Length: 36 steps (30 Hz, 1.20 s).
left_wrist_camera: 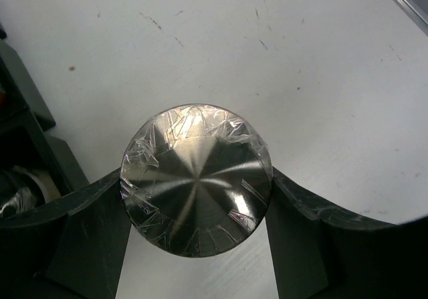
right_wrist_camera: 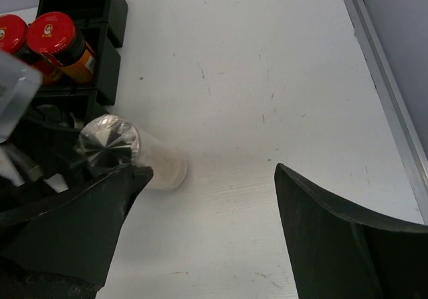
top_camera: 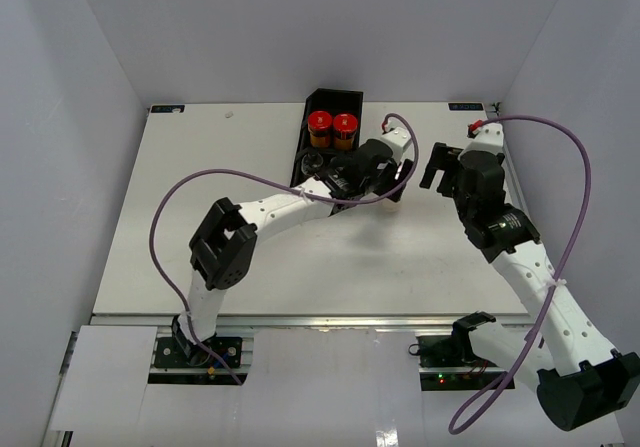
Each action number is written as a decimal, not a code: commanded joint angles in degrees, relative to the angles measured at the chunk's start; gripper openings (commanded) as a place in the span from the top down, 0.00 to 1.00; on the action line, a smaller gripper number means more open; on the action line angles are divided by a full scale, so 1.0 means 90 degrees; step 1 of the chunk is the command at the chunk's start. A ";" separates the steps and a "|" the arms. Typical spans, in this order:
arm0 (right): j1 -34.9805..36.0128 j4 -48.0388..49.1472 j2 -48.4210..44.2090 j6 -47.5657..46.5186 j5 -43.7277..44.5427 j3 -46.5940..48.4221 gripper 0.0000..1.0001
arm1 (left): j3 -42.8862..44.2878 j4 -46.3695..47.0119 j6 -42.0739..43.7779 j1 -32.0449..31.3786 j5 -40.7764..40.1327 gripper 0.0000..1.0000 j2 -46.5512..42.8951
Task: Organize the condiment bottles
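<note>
A cream condiment bottle with a flat shiny grey lid [left_wrist_camera: 196, 178] is held upright between my left gripper's fingers [left_wrist_camera: 87, 235], which press on both sides of the lid. In the right wrist view the same bottle [right_wrist_camera: 157, 165] shows against the white table just right of the black tray [right_wrist_camera: 80, 1]. Whether its base touches the table I cannot tell. Two amber bottles with red caps [top_camera: 319, 122] [top_camera: 345, 124] stand in the tray's middle compartment. A dark-capped bottle [top_camera: 313, 162] sits in a nearer compartment. My left gripper [top_camera: 388, 187] is beside the tray. My right gripper [right_wrist_camera: 210, 225] is open and holds nothing.
The long black tray [top_camera: 352, 97] runs from the table's back edge toward the middle. My right gripper [top_camera: 433, 167] hovers just right of the left one. A metal rail [right_wrist_camera: 388, 91] marks the table's right edge, with the enclosure wall beyond it.
</note>
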 commanded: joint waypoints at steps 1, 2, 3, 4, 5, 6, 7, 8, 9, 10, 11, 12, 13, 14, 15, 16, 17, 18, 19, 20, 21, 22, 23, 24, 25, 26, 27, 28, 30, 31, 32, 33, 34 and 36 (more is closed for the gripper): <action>-0.0093 0.0420 -0.0277 -0.0092 -0.0113 0.0014 0.08 | 0.0853 -0.0126 0.0367 0.0004 -0.0343 1.00 0.0360; -0.0115 0.0420 -0.0304 -0.0096 -0.0121 0.0005 0.08 | 0.1004 -0.0162 0.0398 0.0004 -0.0370 1.00 0.0480; -0.0137 0.0420 -0.0330 -0.0102 -0.0129 -0.0004 0.08 | 0.1153 -0.0199 0.0430 0.0004 -0.0397 1.00 0.0597; -0.0166 0.0420 -0.0344 -0.0121 -0.0120 -0.0009 0.08 | 0.1278 -0.0246 0.0469 0.0004 -0.0426 1.00 0.0670; -0.0195 0.0420 -0.0358 -0.0139 -0.0111 -0.0013 0.09 | 0.1401 -0.0293 0.0506 0.0004 -0.0454 1.00 0.0742; -0.0239 0.0420 -0.0365 -0.0146 -0.0142 -0.0020 0.09 | 0.1458 -0.0313 0.0519 0.0011 -0.0467 1.00 0.0811; -0.0279 0.0424 -0.0368 -0.0146 -0.0179 -0.0026 0.09 | 0.1500 -0.0330 0.0519 0.0027 -0.0451 1.00 0.0872; -0.0314 0.0430 -0.0367 -0.0140 -0.0221 -0.0033 0.09 | 0.1523 -0.0344 0.0505 0.0055 -0.0402 1.00 0.0921; -0.0340 0.0430 -0.0357 -0.0145 -0.0257 -0.0038 0.09 | 0.1553 -0.0354 0.0484 0.0075 -0.0362 0.98 0.0956; -0.0365 0.0431 -0.0349 -0.0148 -0.0291 -0.0043 0.09 | 0.1582 -0.0368 0.0462 0.0095 -0.0318 0.95 0.0989; -0.0389 0.0437 -0.0349 -0.0142 -0.0322 -0.0043 0.09 | 0.1607 -0.0398 0.0432 0.0114 -0.0263 0.88 0.1008; -0.0409 0.0444 -0.0349 -0.0135 -0.0349 -0.0052 0.09 | 0.1612 -0.0415 0.0405 0.0121 -0.0213 0.81 0.1015; -0.0423 0.0453 -0.0347 -0.0130 -0.0374 -0.0065 0.09 | 0.1591 -0.0414 0.0387 0.0123 -0.0177 0.72 0.1010; -0.0435 0.0465 -0.0344 -0.0130 -0.0405 -0.0072 0.09 | 0.1541 -0.0395 0.0379 0.0127 -0.0161 0.61 0.0995; -0.0446 0.0477 -0.0340 -0.0130 -0.0436 -0.0080 0.09 | 0.1490 -0.0376 0.0371 0.0130 -0.0145 0.51 0.0979; -0.0461 0.0479 -0.0333 -0.0130 -0.0461 -0.0088 0.09 | 0.1462 -0.0372 0.0351 0.0131 -0.0136 0.42 0.0944; -0.0476 0.0483 -0.0325 -0.0134 -0.0497 -0.0091 0.09 | 0.1434 -0.0372 0.0332 0.0127 -0.0124 0.36 0.0902; -0.0490 0.0486 -0.0318 -0.0144 -0.0556 -0.0087 0.09 | 0.1413 -0.0376 0.0314 0.0123 -0.0113 0.32 0.0862; -0.0502 0.0474 -0.0312 -0.0161 -0.0659 -0.0070 0.09 | 0.1412 -0.0394 0.0285 0.0129 -0.0113 0.28 0.0833; -0.0510 0.0450 -0.0300 -0.0175 -0.0741 -0.0040 0.09 | 0.1412 -0.0427 0.0256 0.0131 -0.0119 0.22 0.0798; -0.0516 0.0415 -0.0283 -0.0187 -0.0805 0.0001 0.09 | 0.1412 -0.0473 0.0227 0.0131 -0.0131 0.13 0.0757; -0.0523 0.0381 -0.0251 -0.0182 -0.0837 0.0065 0.09 | 0.1371 -0.0467 0.0200 0.0131 -0.0127 0.07 0.0687; -0.0531 0.0336 -0.0215 -0.0174 -0.0870 0.0125 0.09 | 0.1327 -0.0460 0.0180 0.0131 -0.0110 0.03 0.0619; -0.0536 0.0300 -0.0186 -0.0169 -0.0915 0.0183 0.09 | 0.1295 -0.0470 0.0168 0.0131 -0.0083 0.02 0.0556; -0.0536 0.0288 -0.0173 -0.0169 -0.0963 0.0248 0.09 | 0.1277 -0.0489 0.0155 0.0131 -0.0064 0.02 0.0493; -0.0536 0.0255 -0.0167 -0.0169 -0.0984 0.0299 0.09 | 0.1294 -0.0502 0.0151 0.0131 -0.0062 0.02 0.0461; -0.0536 0.0202 -0.0136 -0.0169 -0.1010 0.0357 0.09 | 0.1341 -0.0576 0.0130 0.0131 -0.0052 0.02 0.0419; -0.0536 0.0155 -0.0109 -0.0169 -0.1032 0.0422 0.09 | 0.1389 -0.0655 0.0110 0.0131 -0.0043 0.02 0.0381; -0.0536 0.0080 -0.0068 -0.0175 -0.1048 0.0552 0.09 | 0.1462 -0.0795 0.0070 0.0131 -0.0006 0.02 0.0319; -0.0536 0.0036 -0.0046 -0.0179 -0.1051 0.0612 0.09 | 0.1481 -0.0841 0.0054 0.0131 0.0057 0.02 0.0266; -0.0537 -0.0009 -0.0027 -0.0180 -0.1058 0.0691 0.09 | 0.1501 -0.0901 0.0048 0.0131 0.0143 0.02 0.0193; -0.0543 -0.0016 -0.0027 -0.0206 -0.1078 0.0758 0.09 | 0.1534 -0.0975 0.0048 0.0131 0.0230 0.02 0.0112; -0.0541 -0.0024 -0.0032 -0.0234 -0.1098 0.0814 0.09 | 0.1586 -0.1033 0.0032 0.0137 0.0273 0.02 0.0035; -0.0542 -0.0041 -0.0042 -0.0253 -0.1148 0.0924 0.09 | 0.1693 -0.1196 -0.0052 0.0170 0.0266 0.02 -0.0129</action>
